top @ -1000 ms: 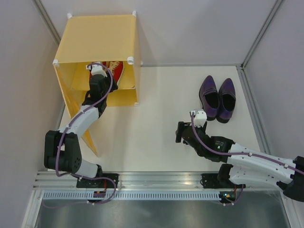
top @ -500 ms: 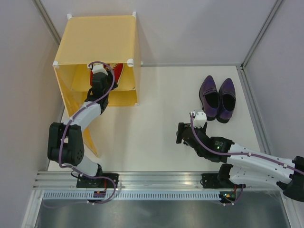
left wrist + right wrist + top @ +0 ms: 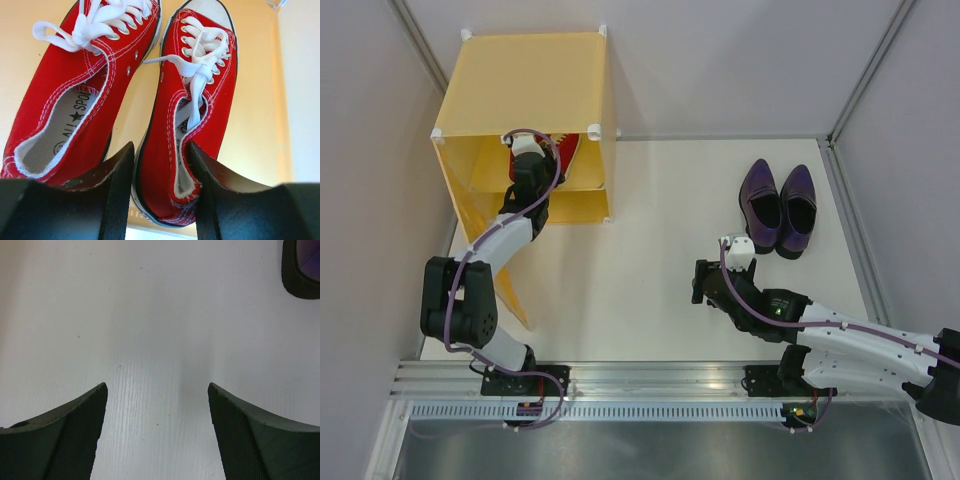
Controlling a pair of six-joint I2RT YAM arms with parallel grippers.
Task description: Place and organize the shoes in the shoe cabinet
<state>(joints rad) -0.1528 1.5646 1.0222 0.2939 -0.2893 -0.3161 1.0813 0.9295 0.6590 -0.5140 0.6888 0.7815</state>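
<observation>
The yellow-orange shoe cabinet point(image 3: 525, 80) stands at the back left with its door point(image 3: 480, 235) swung open toward me. My left gripper point(image 3: 525, 152) reaches into its upper compartment. In the left wrist view my left gripper point(image 3: 160, 147) is shut on the heel of the right-hand red sneaker point(image 3: 195, 95), which rests on the yellow shelf point(image 3: 255, 100) beside the other red sneaker point(image 3: 75, 100). The two dark purple slip-on shoes point(image 3: 778, 208) stand side by side on the table at the right. My right gripper point(image 3: 705, 283) is open and empty over bare table point(image 3: 156, 387), near-left of them.
Grey walls close in the table on the left, back and right. The open cabinet door leans out beside my left arm. One purple shoe's heel point(image 3: 302, 265) shows at the top right corner of the right wrist view.
My left arm has pushed further into the cabinet with the red sneaker during the first half second, then held still. The right arm has barely moved.
</observation>
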